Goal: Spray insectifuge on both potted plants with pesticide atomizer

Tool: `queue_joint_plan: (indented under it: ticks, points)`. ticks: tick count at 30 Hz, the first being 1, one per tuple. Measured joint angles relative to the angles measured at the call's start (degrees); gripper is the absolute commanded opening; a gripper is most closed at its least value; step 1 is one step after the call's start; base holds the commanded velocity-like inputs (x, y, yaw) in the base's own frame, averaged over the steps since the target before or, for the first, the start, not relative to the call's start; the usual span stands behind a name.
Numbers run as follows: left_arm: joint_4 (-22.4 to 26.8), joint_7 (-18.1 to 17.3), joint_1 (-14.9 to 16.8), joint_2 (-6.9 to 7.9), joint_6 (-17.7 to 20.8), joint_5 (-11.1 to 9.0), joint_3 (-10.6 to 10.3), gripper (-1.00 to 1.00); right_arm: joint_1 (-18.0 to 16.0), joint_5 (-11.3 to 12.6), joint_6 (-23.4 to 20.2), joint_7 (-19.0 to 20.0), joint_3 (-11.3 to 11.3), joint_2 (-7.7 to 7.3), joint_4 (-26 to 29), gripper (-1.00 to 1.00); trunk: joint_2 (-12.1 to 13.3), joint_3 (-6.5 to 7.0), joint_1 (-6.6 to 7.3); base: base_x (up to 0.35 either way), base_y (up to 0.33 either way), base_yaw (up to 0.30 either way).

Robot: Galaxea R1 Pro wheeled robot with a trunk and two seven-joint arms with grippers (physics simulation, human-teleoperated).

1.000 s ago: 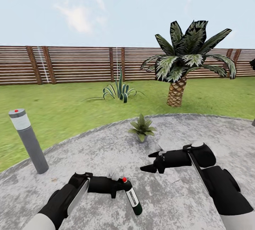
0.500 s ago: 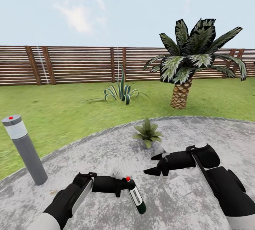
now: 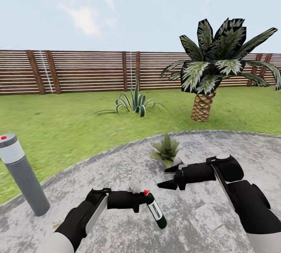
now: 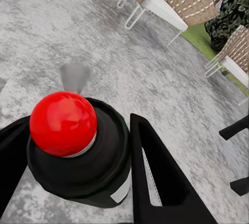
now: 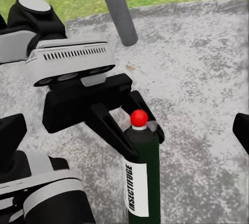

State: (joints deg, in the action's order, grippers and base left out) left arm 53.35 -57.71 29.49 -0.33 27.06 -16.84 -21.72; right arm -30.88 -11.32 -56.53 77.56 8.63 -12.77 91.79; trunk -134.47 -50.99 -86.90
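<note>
The left gripper [image 3: 142, 200] clamped the atomizer [image 3: 156, 211] by its neck, bottle hanging toward 5 o'clock above the patio [image 3: 117, 167]. The right gripper [image 3: 168, 177] stood wide, just beside one plant [image 3: 167, 150] at its 12 o'clock.

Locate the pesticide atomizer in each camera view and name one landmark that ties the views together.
Head view: pesticide atomizer low centre, hanging from the left hand.
Left wrist view: its red tip and dark neck, close up between the fingers.
Right wrist view: upright, lower centre, label readable.
Shared landmark: the mottled stone patio.
</note>
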Motion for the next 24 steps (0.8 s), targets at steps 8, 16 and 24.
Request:
queue_joint_plan:
  ticks: [8,16,24]
  points:
    - [-2.6,2.6,0.0,-0.87,-1.3,-1.5,0.7,-1.00,-0.4,0.0,0.0,-2.6,-2.6,1.09,0.0,1.00,0.0,0.00,0.00,0.000,0.000,0.000]
    - [-2.6,4.5,-0.8,0.10,-1.9,-0.3,-0.3,-1.00,-0.2,-0.3,0.1,-3.2,-3.3,1.55,-0.2,1.00,0.0,0.00,0.00,0.000,0.000,0.000]
    - [2.1,-3.0,-1.0,3.78,-2.6,1.3,-0.7,-1.00,-0.2,-0.6,1.0,1.3,1.4,1.96,-0.4,1.00,0.0,0.00,0.00,0.000,0.000,0.000]
